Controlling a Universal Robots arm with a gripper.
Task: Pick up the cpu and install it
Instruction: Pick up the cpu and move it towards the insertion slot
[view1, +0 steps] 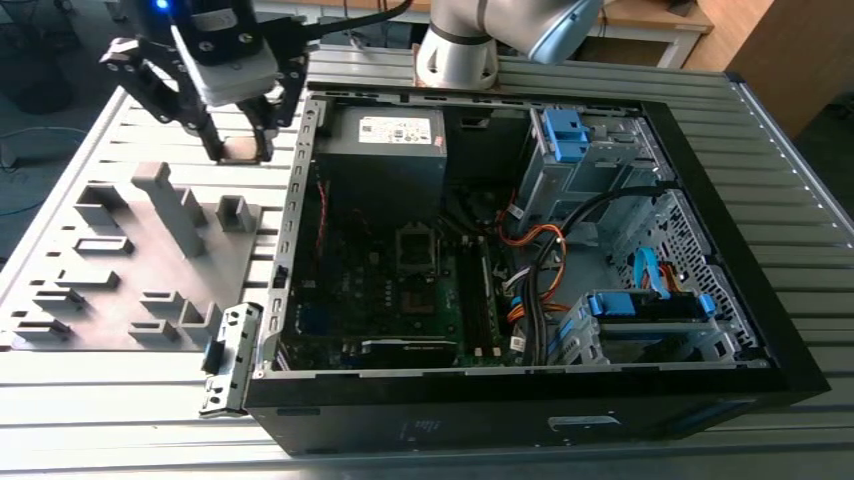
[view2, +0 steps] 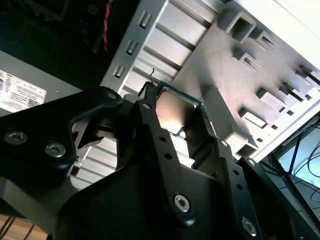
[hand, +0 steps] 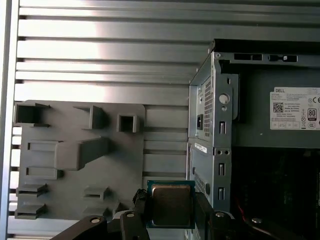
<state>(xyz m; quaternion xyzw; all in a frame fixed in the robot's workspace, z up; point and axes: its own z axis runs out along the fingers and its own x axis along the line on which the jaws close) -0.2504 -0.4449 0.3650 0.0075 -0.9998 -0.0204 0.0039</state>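
Pinching the cpu (hand: 170, 205) — thin square, dull silver face, green rim — black jaws hang above ribbed metal table (hand: 100, 50).

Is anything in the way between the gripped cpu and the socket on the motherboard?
Yes: the computer case's side wall stands between the cpu, held in the gripper over the slatted table, and the socket inside. No cable visibly lies across the socket.

Green-edged silver cpu (hand: 170, 205), black fingers (hand: 201, 211)
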